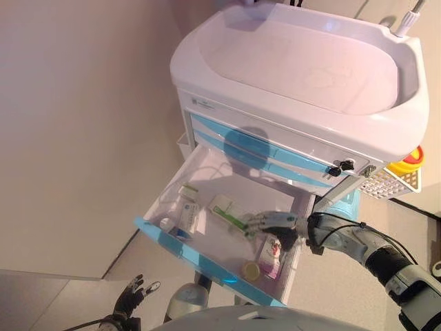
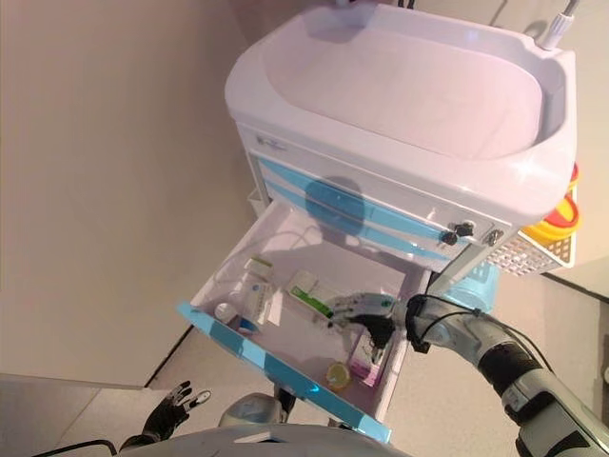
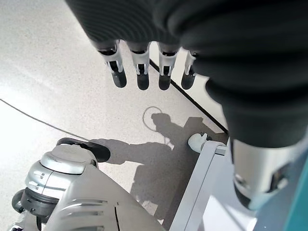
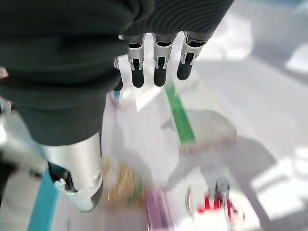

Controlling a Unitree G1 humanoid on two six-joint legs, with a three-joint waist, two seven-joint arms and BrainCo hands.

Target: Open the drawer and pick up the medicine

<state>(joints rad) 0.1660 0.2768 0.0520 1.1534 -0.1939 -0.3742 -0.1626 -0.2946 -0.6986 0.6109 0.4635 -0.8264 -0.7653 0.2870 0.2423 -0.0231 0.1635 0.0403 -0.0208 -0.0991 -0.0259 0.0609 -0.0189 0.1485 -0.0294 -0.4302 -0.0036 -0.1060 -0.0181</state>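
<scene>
The white cart's (image 1: 386, 131) lower drawer (image 1: 207, 256) is pulled out, its blue front facing me. Inside lie a white box with a green stripe (image 1: 227, 212), a white bottle (image 1: 187, 214), a pink-and-white pack (image 1: 271, 256) and a small round yellow-lidded jar (image 1: 250, 271). My right hand (image 1: 275, 224) reaches into the drawer from the right, its fingers straight and hovering just above the green-striped box and the pink pack, holding nothing. In the right wrist view the straight fingers (image 4: 159, 70) point over the green-striped box (image 4: 180, 118). My left hand (image 1: 131, 298) hangs low beside the drawer, fingers relaxed.
The cart top is a wide white basin-like tray (image 1: 303, 62). Two shut blue-fronted drawers (image 1: 269, 155) sit above the open one. A white mesh basket with a yellow-and-red container (image 1: 406, 165) hangs on the cart's right side. A beige wall stands to the left.
</scene>
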